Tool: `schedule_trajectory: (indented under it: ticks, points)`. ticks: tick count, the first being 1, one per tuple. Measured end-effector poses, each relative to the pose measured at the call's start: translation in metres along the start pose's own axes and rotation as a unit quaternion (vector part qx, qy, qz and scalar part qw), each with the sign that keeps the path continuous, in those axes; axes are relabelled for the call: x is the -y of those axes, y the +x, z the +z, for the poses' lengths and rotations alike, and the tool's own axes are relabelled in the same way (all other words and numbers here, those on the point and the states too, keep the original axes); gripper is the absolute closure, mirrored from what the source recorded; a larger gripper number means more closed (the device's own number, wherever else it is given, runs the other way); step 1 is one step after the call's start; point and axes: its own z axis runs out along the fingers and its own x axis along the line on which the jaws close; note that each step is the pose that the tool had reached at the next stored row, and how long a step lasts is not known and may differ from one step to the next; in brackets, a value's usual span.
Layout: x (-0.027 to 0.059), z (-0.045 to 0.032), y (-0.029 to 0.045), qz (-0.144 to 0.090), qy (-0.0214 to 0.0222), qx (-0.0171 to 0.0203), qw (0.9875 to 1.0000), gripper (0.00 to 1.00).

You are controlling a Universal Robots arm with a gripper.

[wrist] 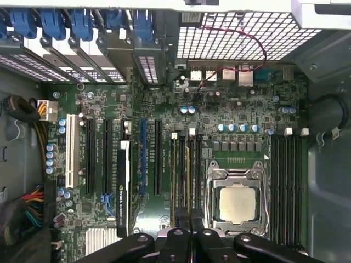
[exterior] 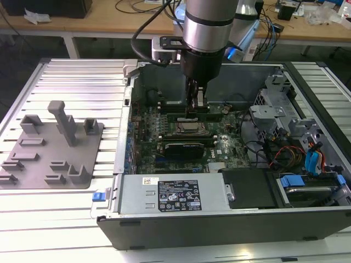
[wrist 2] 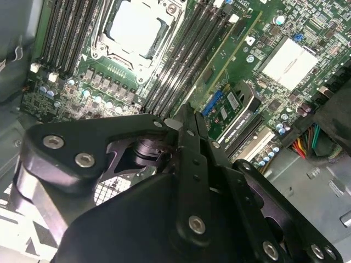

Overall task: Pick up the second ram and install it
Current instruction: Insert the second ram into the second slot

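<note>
The pincer (exterior: 192, 112) is almost shut, and its tips nip the top edge of the green memory stick (exterior: 211, 116). The stick hangs in the air above the board, near the shiny square chip (exterior: 189, 128), down inside the open computer box (exterior: 219, 227).
</note>
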Motion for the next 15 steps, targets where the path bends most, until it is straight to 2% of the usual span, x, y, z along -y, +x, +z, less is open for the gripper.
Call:
schedule_trajectory:
  ticks: [7,11,13,15]
  points:
    - [0.0002,0.0074,0.0001,0.000,0.0000,0.0000,1.0000,0.91]
    - [-0.0001,0.0172,0.0003,0.000,0.0000,0.0000,1.0000,0.91]
    - [-0.0004,0.0249,0.0004,0.000,0.0001,0.0000,1.0000,0.91]
    - [-0.0009,0.0270,0.0004,0.000,0.0005,0.0004,1.0000,0.91]
